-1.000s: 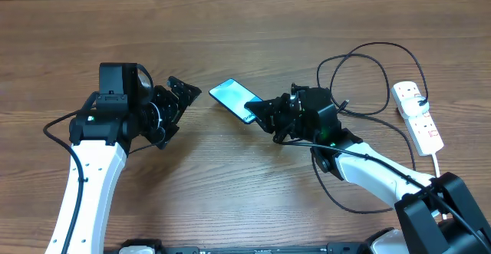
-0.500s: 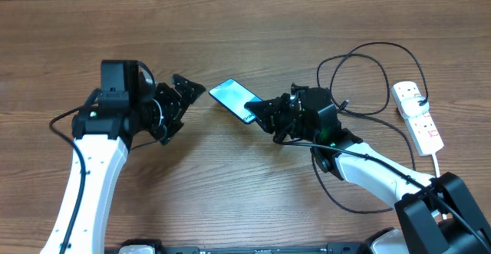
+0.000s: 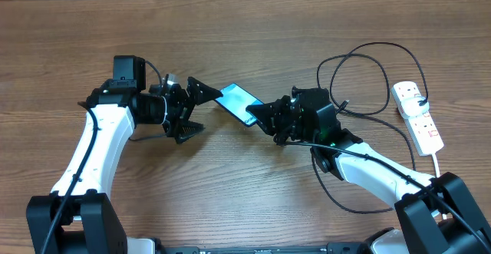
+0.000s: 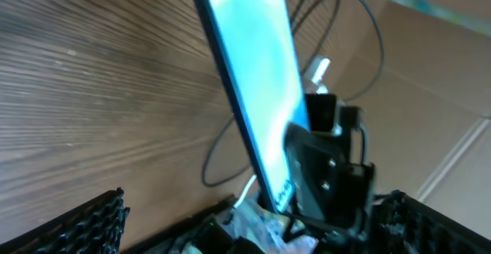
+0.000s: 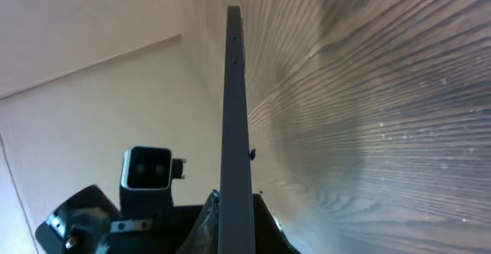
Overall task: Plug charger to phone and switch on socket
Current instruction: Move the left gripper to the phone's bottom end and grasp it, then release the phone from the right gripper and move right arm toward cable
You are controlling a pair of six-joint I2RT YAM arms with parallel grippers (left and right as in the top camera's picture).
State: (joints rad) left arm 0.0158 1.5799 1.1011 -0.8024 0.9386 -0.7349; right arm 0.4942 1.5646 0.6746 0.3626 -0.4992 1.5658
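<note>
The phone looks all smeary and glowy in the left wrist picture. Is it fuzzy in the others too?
Left wrist view: the slim smartphone with a light blue screen is blurry, its screen washed out bright; right wrist view: only its dark edge shows, fairly sharp; overhead view: small but clear.

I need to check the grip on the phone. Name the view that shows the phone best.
Left wrist: the phone fills much of the frame, lit screen toward the camera, the right gripper clamped on its far end, though blurred. Overhead shows it small, partly covered by that gripper. Right wrist shows only its thin edge.
</note>
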